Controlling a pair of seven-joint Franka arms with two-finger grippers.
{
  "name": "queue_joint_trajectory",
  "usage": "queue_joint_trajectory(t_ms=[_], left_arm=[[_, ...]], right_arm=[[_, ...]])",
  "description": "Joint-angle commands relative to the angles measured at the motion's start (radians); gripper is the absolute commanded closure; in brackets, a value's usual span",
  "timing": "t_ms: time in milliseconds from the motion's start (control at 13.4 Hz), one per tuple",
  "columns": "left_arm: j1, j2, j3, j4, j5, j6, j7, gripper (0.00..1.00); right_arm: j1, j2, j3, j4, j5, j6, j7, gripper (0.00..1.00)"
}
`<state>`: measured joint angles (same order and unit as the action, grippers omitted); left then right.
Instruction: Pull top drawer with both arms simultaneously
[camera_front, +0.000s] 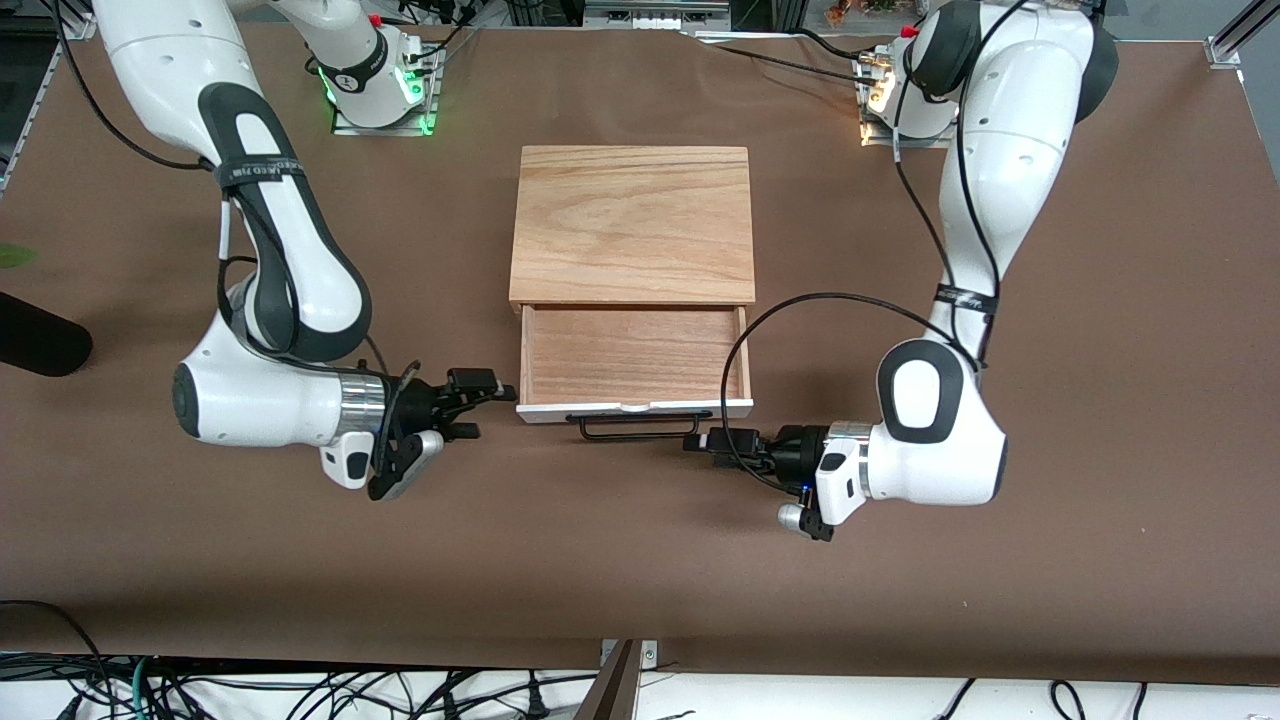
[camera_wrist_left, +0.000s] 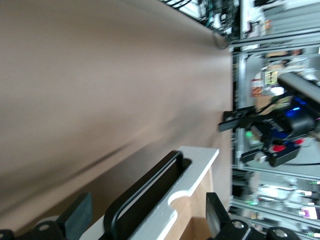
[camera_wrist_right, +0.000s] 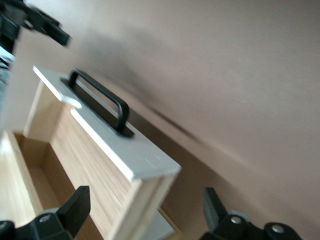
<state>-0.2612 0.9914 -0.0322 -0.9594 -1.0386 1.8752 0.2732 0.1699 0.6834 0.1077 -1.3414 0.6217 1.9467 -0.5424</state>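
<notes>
A robotics lab: two white arms (camera_front: 290, 300) are bolted to a brown-covered tabletop (camera_front: 1100, 560). Bundled cables (camera_front: 300, 690) trail below its edge, and aluminium framing (camera_wrist_left: 240, 75) and equipment racks surround the bench.

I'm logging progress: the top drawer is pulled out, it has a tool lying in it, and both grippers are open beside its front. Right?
Not quite: the front view shows the top drawer pulled out but empty. The left gripper and right gripper are open beside its front.
</notes>
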Motion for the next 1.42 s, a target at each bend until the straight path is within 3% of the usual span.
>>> queue_joint_trajectory(t_ms=[0,149,598,896,1120,1344], left_arm=[[0.020,-0.054,0.008,-0.019,0.132,-0.071,-0.034,0.00],[0.046,-0.075,0.018,-0.036,0.216,-0.111,-0.028,0.00],[0.103,-0.144,0.038,-0.067,0.428,-0.214,-0.023,0.00],[0.137,-0.255,0.066,-0.156,0.627,-0.215,-0.020,0.00],[0.161,-0.330,0.066,-0.185,0.757,-0.238,-0.022,0.00],[0.189,-0.393,0.067,-0.185,0.805,-0.283,-0.023,0.00]], right_arm=[[-0.004,-0.109,-0.011,-0.074,-0.165,-0.034,0.021,0.00],[-0.009,-0.197,-0.025,-0.137,-0.285,-0.081,0.070,0.00],[-0.015,-0.399,-0.091,-0.162,-0.583,-0.275,0.238,0.00],[-0.052,-0.546,-0.091,-0.260,-0.669,-0.310,0.340,0.00],[-0.081,-0.645,-0.091,-0.356,-0.672,-0.312,0.458,0.00],[-0.145,-0.688,-0.089,-0.409,-0.642,-0.299,0.483,0.00]])
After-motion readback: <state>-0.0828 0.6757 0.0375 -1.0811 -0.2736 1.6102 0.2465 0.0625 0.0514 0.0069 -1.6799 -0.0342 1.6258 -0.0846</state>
